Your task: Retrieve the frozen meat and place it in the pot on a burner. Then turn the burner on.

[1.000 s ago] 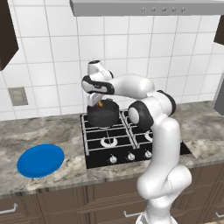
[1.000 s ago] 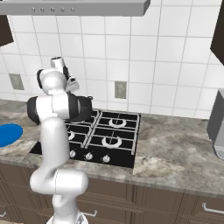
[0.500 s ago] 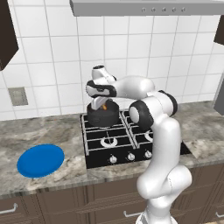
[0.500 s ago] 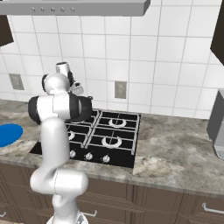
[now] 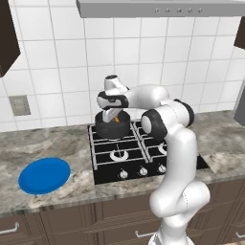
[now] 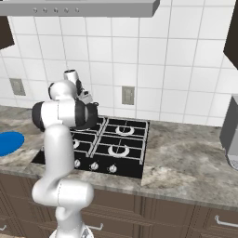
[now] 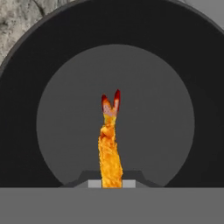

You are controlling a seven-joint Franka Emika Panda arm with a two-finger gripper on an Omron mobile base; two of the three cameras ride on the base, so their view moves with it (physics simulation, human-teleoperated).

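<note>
Holding: the jaws point(image 5: 115, 117) are clamped on the frozen meat point(image 7: 110, 144), an orange-brown battered strip with a forked reddish tail, hanging straight down from the grip.
Meat position: over the middle of the pot point(image 5: 112, 128), its tail pointing at the grey pot floor; whether it touches the floor I cannot tell.
Pot position: on the far left burner point(image 5: 115, 135) of the black cooktop point(image 6: 116, 160), on the tabletop point(image 5: 57, 143).
Risk on release: if let go from too high, the strip could bounce or tip against the pot wall; the central aim makes landing outside unlikely.
Risk on withdrawal: lifting away at a slant could catch the pot rim and drag the pot off the grate.
Risk at knobs: the knobs point(image 5: 143, 171) look alike, so the wrong burner could be lit.
Nearby: blue plate point(image 5: 44, 175), well apart on the left.
</note>
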